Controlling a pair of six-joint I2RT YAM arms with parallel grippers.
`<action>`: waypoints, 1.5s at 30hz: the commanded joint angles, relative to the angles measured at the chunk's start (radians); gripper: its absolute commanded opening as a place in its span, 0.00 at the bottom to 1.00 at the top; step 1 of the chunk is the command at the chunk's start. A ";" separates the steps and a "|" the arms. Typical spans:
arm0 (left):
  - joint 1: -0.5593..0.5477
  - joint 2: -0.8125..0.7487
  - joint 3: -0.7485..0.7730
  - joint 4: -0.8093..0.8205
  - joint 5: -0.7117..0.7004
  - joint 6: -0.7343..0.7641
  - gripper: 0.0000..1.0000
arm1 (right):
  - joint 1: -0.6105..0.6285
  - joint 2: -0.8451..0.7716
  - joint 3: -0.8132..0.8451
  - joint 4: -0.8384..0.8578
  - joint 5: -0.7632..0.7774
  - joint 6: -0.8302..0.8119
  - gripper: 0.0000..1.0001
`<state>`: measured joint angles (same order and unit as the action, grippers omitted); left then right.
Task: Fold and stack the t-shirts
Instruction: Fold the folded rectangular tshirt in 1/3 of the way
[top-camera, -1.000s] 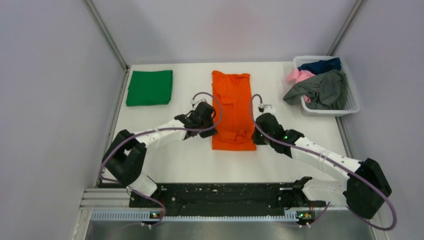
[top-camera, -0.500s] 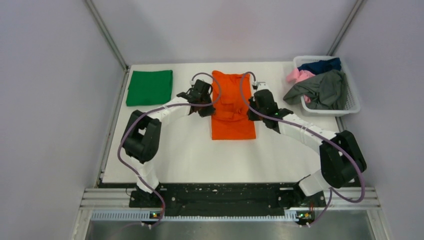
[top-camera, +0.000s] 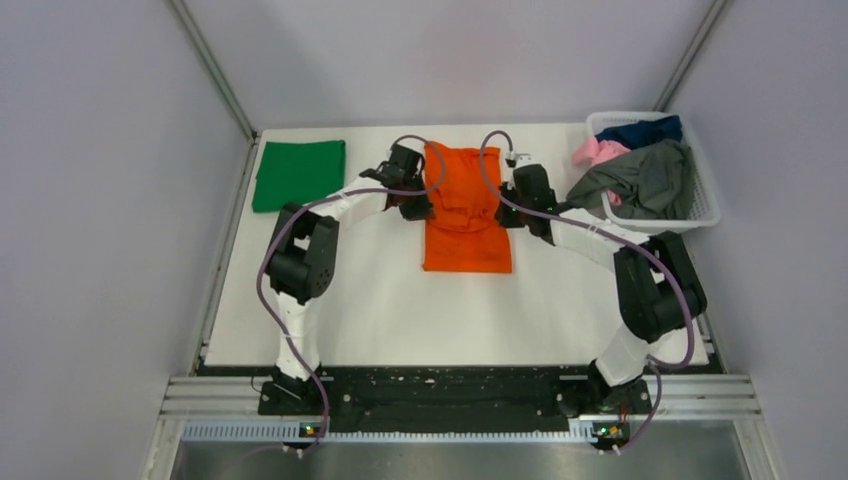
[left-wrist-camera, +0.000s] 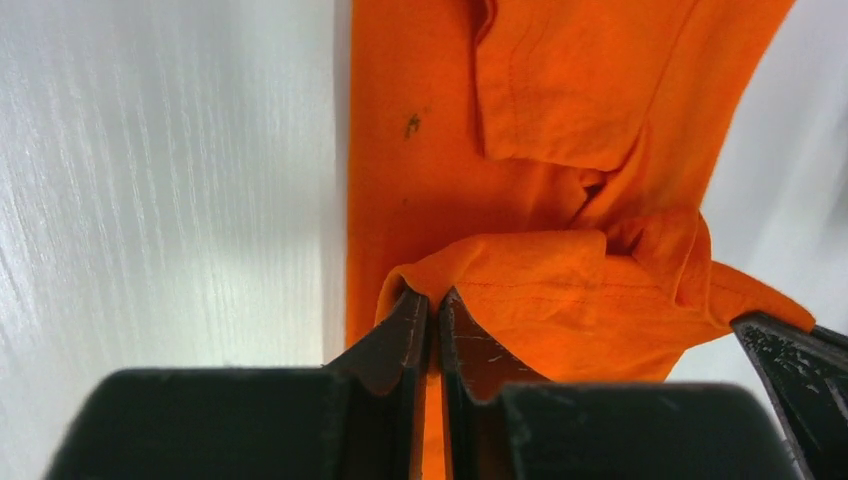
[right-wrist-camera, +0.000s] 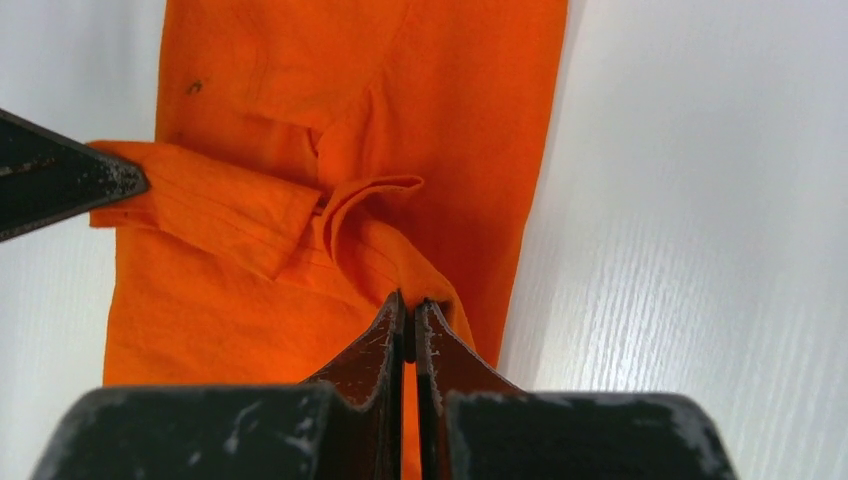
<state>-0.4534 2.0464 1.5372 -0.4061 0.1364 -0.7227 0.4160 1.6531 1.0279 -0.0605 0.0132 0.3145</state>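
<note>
Between its two closed fingers the left end effector (left-wrist-camera: 432, 300) pinched one corner of a stitched edge of the orange t-shirt (left-wrist-camera: 520, 90). The right end effector (right-wrist-camera: 408, 305) gripped the opposite corner likewise (both jaws narrowed to a sliver on cloth). That raised edge hung about midway along the shirt, whose long axis ran away from the arm bases. Its far end lay ahead of both arms, each equally near on its own side. Five t-shirts showed: orange mid-counter (top-camera: 380, 300), one green t-shirt (top-camera: 298, 175) folded far left, and grey (top-camera: 645, 180), pink (top-camera: 595, 152) and navy (top-camera: 645, 130) heaped in one white lattice basket (top-camera: 705, 215).
</note>
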 joint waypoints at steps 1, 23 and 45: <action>0.016 0.019 0.061 -0.011 0.018 0.033 0.18 | -0.025 0.062 0.089 0.035 -0.019 0.013 0.03; 0.091 -0.287 -0.235 0.062 0.007 0.002 0.99 | 0.030 -0.064 -0.064 0.096 -0.345 -0.131 0.91; 0.079 -0.613 -0.706 0.147 -0.034 -0.093 0.99 | 0.066 0.307 0.391 0.110 -0.143 -0.139 0.92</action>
<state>-0.3695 1.4612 0.8299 -0.2859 0.1223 -0.8108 0.4923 2.0140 1.4101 0.0334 -0.1551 0.1856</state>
